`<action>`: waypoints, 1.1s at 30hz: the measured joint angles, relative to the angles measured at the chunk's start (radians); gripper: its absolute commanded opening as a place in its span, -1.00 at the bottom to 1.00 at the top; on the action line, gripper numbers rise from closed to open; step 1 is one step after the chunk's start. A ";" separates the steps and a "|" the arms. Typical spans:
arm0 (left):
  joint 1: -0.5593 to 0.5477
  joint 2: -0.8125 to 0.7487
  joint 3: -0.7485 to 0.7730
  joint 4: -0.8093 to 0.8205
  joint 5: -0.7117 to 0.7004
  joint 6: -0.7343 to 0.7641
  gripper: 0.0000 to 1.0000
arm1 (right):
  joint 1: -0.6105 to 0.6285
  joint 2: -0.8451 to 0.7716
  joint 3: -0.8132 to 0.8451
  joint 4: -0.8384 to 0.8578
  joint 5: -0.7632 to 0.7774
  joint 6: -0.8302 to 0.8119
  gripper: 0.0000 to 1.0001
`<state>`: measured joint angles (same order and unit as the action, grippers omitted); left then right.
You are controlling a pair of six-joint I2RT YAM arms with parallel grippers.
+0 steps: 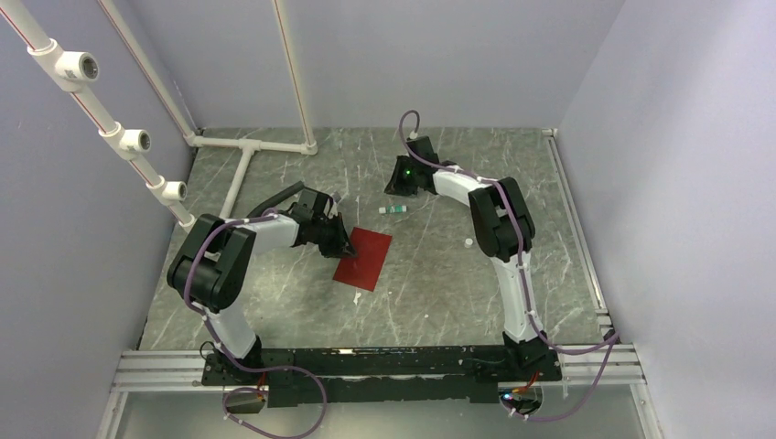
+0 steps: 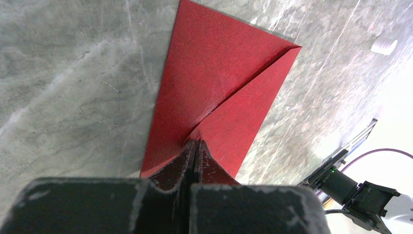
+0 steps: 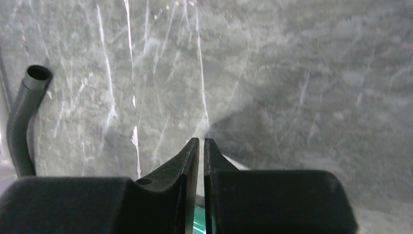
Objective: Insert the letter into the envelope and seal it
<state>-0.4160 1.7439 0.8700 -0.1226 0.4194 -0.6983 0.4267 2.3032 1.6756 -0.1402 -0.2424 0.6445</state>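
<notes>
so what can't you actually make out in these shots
- letter: in no view; if inside, the folded envelope hides it
- left end effector: left wrist view, shut against the envelope; pinching or pressing unclear
- right end effector: right wrist view, green sliver in its slit, cut off by bottom edge
- white-and-green tube: top view, label too small

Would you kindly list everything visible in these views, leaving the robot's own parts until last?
envelope: one, dark red, flap folded over, mid-table.
white-and-green object: one, small, lying just beyond the envelope.
cap: one, white, tiny, right of the envelope.
hose: one, black, ribbed, beside the left arm.
pipes: several, white, back-left corner and left wall.
table: one, grey marbled.
left gripper: one, black, shut, tips on the envelope flap's point.
right gripper: one, black, all but shut, over the table near the white-and-green object.
</notes>
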 measured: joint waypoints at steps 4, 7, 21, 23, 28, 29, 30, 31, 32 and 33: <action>0.000 0.001 0.006 -0.011 -0.008 -0.002 -0.95 | 0.005 -0.037 -0.040 -0.037 0.003 -0.016 -0.74; -0.001 0.002 0.014 -0.024 -0.017 -0.002 -0.95 | 0.006 -0.059 -0.052 -0.066 0.004 -0.028 -0.70; -0.005 0.008 0.034 -0.056 -0.028 0.006 -0.95 | 0.063 -0.396 -0.362 -0.068 -0.159 -0.069 -0.54; -0.005 0.008 0.034 -0.056 -0.028 0.006 -0.95 | 0.095 -0.395 -0.421 -0.046 -0.194 -0.063 -0.55; -0.005 0.008 0.035 -0.060 -0.029 0.007 -0.95 | 0.153 -0.356 -0.510 -0.004 -0.274 -0.013 -0.58; -0.005 0.008 0.036 -0.060 -0.029 0.007 -0.95 | 0.153 -0.346 -0.510 0.007 -0.281 -0.006 -0.59; -0.005 0.008 0.037 -0.061 -0.030 0.007 -0.95 | 0.150 -0.333 -0.506 0.019 -0.284 0.001 -0.59; -0.005 0.008 0.038 -0.064 -0.031 0.008 -0.95 | 0.146 -0.326 -0.502 0.021 -0.284 0.003 -0.60; -0.005 0.008 0.039 -0.066 -0.032 0.008 -0.95 | 0.143 -0.316 -0.490 0.021 -0.282 0.006 -0.60; -0.005 0.008 0.040 -0.069 -0.033 0.008 -0.95 | 0.140 -0.308 -0.479 0.020 -0.281 0.007 -0.61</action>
<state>-0.4213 1.7523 0.9096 -0.1913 0.3862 -0.6899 0.5667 1.9949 1.1969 -0.1204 -0.5232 0.6518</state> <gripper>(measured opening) 0.031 0.204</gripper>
